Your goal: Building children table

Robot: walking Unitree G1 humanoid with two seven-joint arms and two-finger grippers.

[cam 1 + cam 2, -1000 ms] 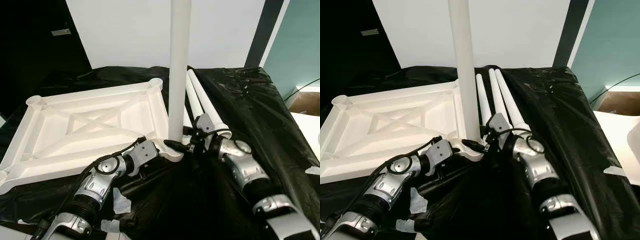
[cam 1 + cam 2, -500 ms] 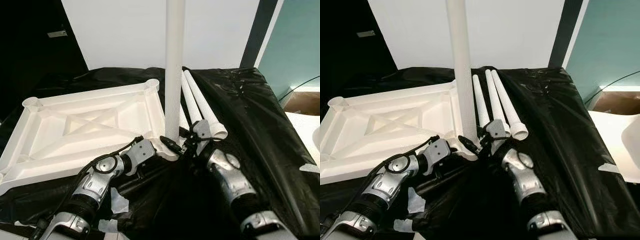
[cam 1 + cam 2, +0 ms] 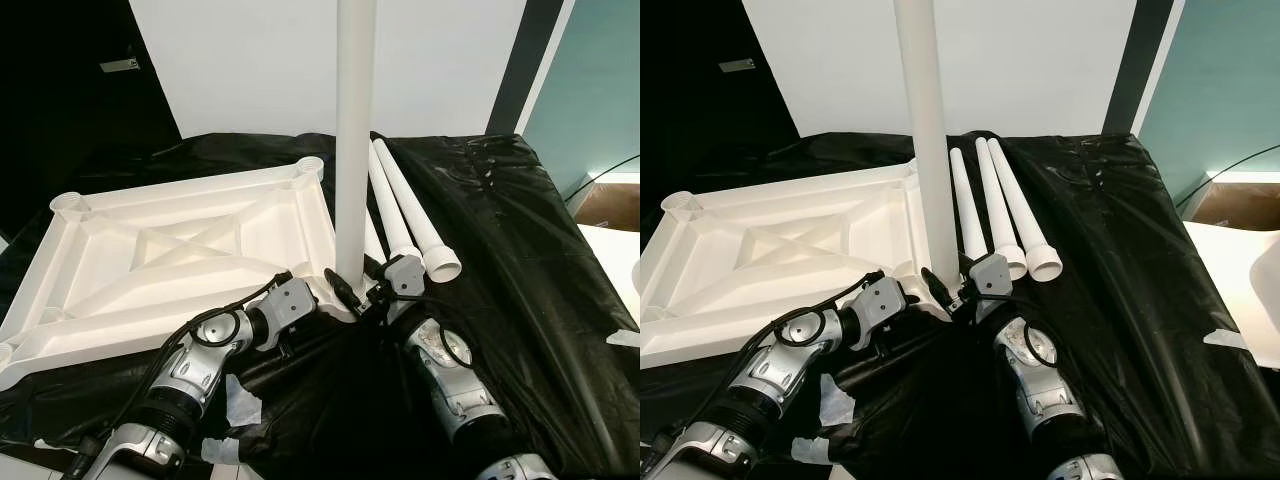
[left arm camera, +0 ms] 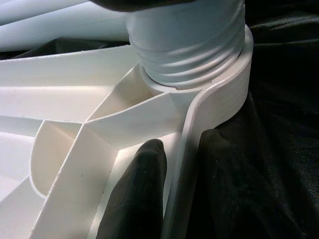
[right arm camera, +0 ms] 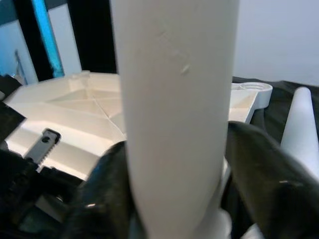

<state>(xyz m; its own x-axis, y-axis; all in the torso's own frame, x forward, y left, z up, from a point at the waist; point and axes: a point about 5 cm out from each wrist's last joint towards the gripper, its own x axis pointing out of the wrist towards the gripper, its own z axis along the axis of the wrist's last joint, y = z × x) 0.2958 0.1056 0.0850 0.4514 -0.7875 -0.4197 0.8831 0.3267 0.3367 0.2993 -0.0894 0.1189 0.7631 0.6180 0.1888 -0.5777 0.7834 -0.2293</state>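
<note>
**Robot holds a table leg upright in an upturned tabletop**

A white tabletop (image 3: 180, 250) lies upside down on black sheeting (image 3: 520, 250). The right gripper (image 3: 362, 297) is clamped around an upright leg (image 3: 353, 150) seated in the near corner socket. The left gripper (image 4: 174, 199) pinches the tabletop's rim there. Three spare legs (image 3: 1015, 215) lie just beside.

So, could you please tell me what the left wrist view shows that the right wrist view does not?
The left wrist view alone shows the threaded end of the upright leg seated in the tabletop's corner socket, with one black finger of the left claw lying inside the tabletop's rim. The right wrist view alone shows the right claw closed around the leg's smooth shaft, plus a spare leg lying beyond. Both show the upright leg, the upturned white tabletop and the black sheet.
</note>
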